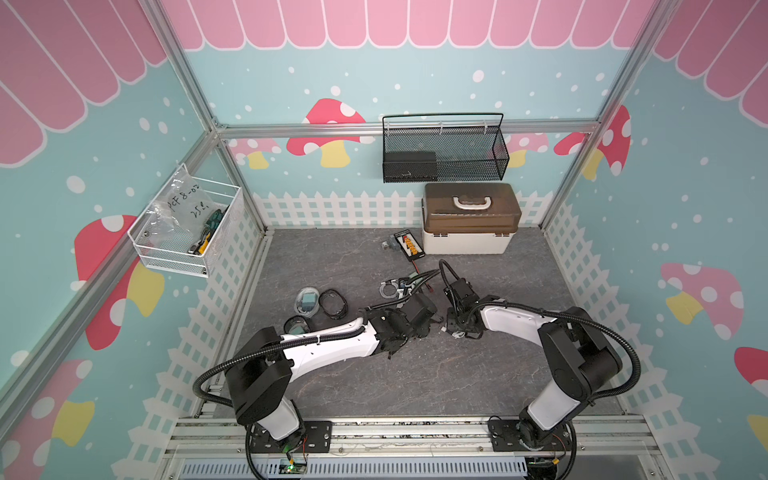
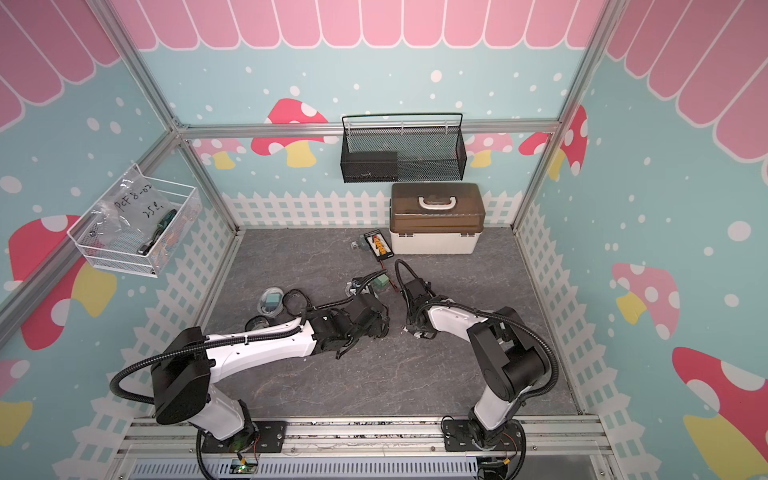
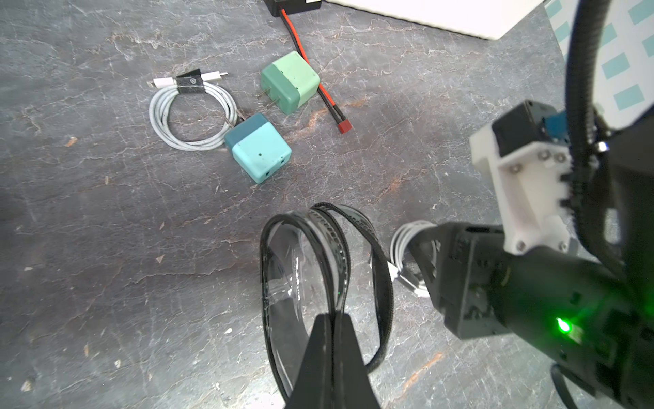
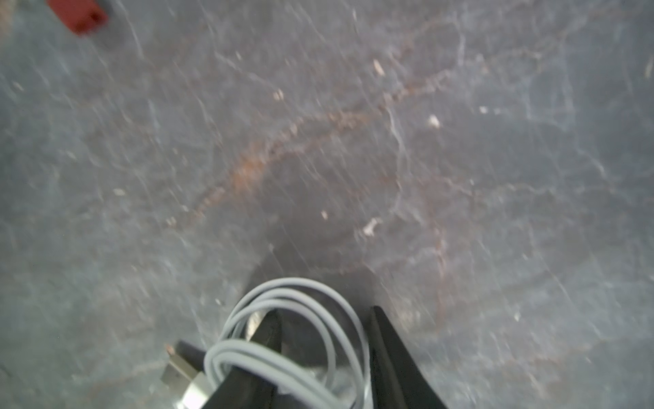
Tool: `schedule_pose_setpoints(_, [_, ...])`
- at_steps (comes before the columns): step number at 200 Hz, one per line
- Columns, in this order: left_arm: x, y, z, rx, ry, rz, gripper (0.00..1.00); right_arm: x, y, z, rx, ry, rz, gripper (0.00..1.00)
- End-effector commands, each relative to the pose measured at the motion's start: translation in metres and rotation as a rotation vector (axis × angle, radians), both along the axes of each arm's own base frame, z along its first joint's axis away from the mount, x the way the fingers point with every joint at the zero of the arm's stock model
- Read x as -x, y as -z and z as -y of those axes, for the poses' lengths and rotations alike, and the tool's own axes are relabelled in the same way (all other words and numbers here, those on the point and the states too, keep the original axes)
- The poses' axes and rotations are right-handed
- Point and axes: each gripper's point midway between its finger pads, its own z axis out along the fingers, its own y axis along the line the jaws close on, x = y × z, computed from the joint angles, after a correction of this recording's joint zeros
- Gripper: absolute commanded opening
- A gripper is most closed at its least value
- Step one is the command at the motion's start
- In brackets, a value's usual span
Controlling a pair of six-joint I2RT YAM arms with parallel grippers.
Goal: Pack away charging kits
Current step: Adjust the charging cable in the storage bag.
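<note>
Left pincer pinches a clear, black-zippered plastic pouch. Right pincer stands spread, a coiled white cable looped over one finger.

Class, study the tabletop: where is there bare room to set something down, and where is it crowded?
Free: the wide front strip of table between the two arms; the back left corner beside the black board; the right side before the white box. Crowded: the middle, around the clear pouch, cable coils and plug cubes.

Brown-lidded white box beside black connector board.
</note>
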Motion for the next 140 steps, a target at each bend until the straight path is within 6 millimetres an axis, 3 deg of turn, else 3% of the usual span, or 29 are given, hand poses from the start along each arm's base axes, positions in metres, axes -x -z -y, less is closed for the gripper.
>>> schedule_pose_setpoints(1, [-0.004, -0.013, -0.004, 0.006, -0.016, 0.024, 0.0, 0.038, 0.043, 0.018, 0.087, -0.01, -0.175, 0.24])
schedule_pose_setpoints(13, [-0.004, -0.013, -0.005, 0.006, -0.017, 0.024, 0.0, 0.039, 0.044, 0.017, 0.078, -0.006, -0.174, 0.08])
schedule_pose_setpoints(26, [-0.003, -0.013, -0.005, 0.009, -0.013, 0.024, 0.0, 0.04, 0.044, 0.017, 0.066, 0.002, -0.166, 0.0])
schedule_pose_setpoints(81, [0.0, -0.011, 0.001, 0.019, 0.028, 0.017, 0.0, 0.041, 0.027, 0.02, 0.014, 0.076, -0.11, 0.0])
schedule_pose_setpoints(140, [-0.002, 0.005, 0.018, 0.046, 0.08, -0.014, 0.0, 0.048, -0.035, 0.002, -0.223, 0.09, 0.051, 0.0])
